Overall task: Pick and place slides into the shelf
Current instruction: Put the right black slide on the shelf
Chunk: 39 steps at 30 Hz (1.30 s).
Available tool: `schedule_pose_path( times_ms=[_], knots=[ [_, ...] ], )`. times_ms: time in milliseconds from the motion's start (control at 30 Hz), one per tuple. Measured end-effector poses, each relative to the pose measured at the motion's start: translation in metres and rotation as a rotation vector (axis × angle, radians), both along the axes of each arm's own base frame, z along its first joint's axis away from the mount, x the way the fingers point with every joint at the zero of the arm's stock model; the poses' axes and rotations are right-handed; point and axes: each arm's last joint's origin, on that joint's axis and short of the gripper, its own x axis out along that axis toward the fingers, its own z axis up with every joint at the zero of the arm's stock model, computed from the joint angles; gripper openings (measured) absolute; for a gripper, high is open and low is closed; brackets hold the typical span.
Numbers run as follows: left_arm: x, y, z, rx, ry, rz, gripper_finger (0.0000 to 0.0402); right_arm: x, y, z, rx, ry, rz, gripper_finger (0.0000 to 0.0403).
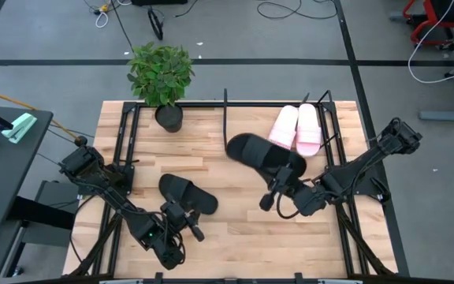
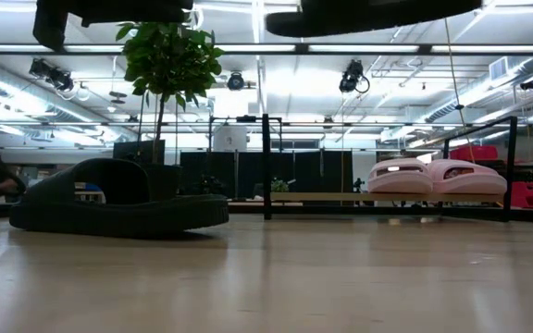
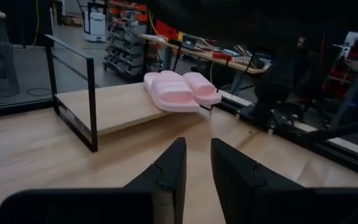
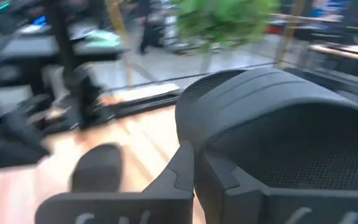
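Nearest the front edge of the desk, the left end effector is hovering with fingers slightly apart and empty, just beside a black slide lying flat. Further in, the right end effector is holding the other black slide aloft, clamped on its edge; it looks light, rubbery and flexible, so the sole rim is probably the best hold. Farthest, both pink slides are sitting inside the shelf

Right gripper jaws clamp black slide — beside 2 pink slides in shelf.
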Motion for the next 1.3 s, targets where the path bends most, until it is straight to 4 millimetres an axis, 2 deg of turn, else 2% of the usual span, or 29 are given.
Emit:
schedule_pose_path(
  times_ms=[200,333,433,700,1067,1300],
  knots=[
    [0.002,0.001,-0.002,0.001,-0.028,0.025,0.0071,-0.003,-0.017,-0.025,0.076,-0.102,-0.209,0.0007],
    [0.004,0.0,-0.014,0.041,-0.028,0.052,0.0074,-0.002,-0.04,-0.051,0.192,-0.178,-0.308,0.0007],
    [0.008,-0.001,-0.027,0.051,-0.03,0.066,0.0075,0.001,-0.06,-0.061,0.267,-0.25,-0.394,0.0007],
    [0.022,0.01,-0.054,0.046,-0.045,0.122,0.0063,0.011,-0.104,-0.061,0.339,-0.308,-0.508,0.0007],
    [0.037,0.031,-0.054,0.081,-0.007,0.195,0.0059,0.011,-0.144,-0.057,0.448,-0.658,-0.747,0.0007],
    [0.041,0.04,-0.055,0.169,0.093,0.218,0.005,0.023,-0.168,-0.071,0.522,-0.864,-0.836,0.0007]
  ],
)
